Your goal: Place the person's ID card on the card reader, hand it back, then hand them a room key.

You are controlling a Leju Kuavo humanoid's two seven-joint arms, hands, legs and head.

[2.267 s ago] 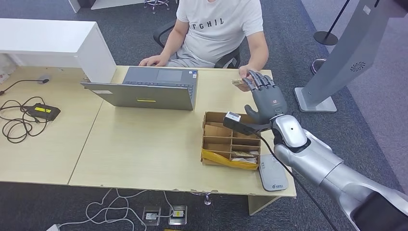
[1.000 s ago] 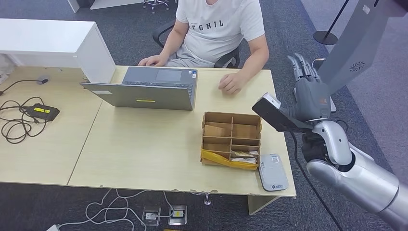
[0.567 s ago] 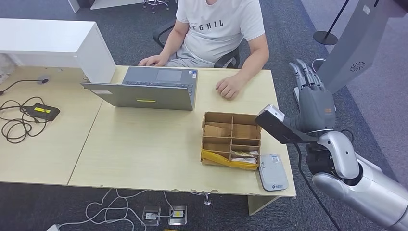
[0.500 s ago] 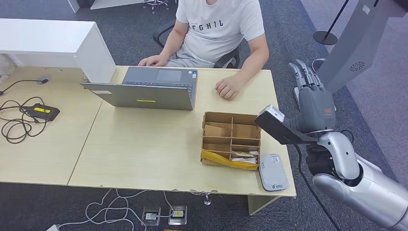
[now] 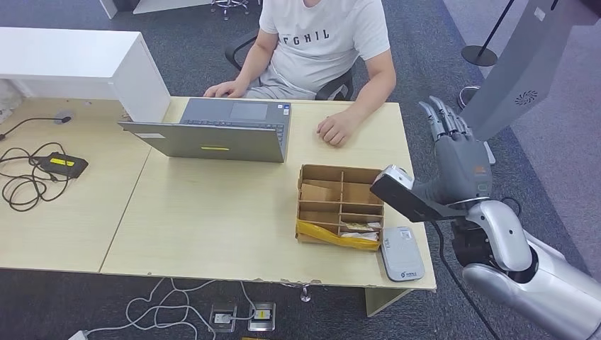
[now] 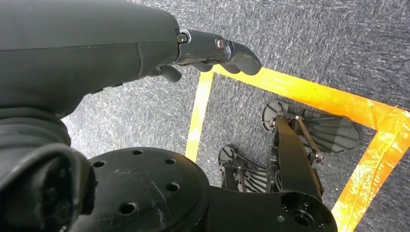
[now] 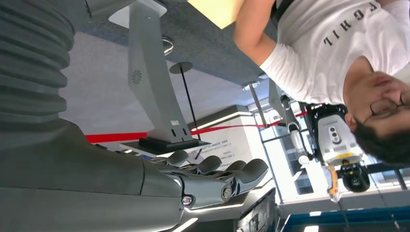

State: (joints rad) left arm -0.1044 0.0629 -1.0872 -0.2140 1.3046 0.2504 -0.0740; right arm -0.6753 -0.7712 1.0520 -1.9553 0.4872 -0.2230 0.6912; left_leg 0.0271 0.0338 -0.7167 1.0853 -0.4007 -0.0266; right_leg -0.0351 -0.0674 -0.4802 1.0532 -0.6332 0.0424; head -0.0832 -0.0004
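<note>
R hand was empty, fingers straight and apart, raised off desk's right edge, prob. poised to reach key box. L hand hung floorward, grip unclear.

Desk: laptop at far edge, centre-left. Person seated behind far edge; one hand just behind laptop, other hand on tabletop near far right corner. Divided box on right part of tabletop, betw. person's hand and near edge. Card reader at near right corner, just right of box, touching or nearly so. Adapter w/ cables on adjoining tabletop at left. White cabinet at far left, its end just left of laptop. Robot's right hand beyond right edge of desk, level w/ box, fingers pointing away. Stand on floor behind it.
</note>
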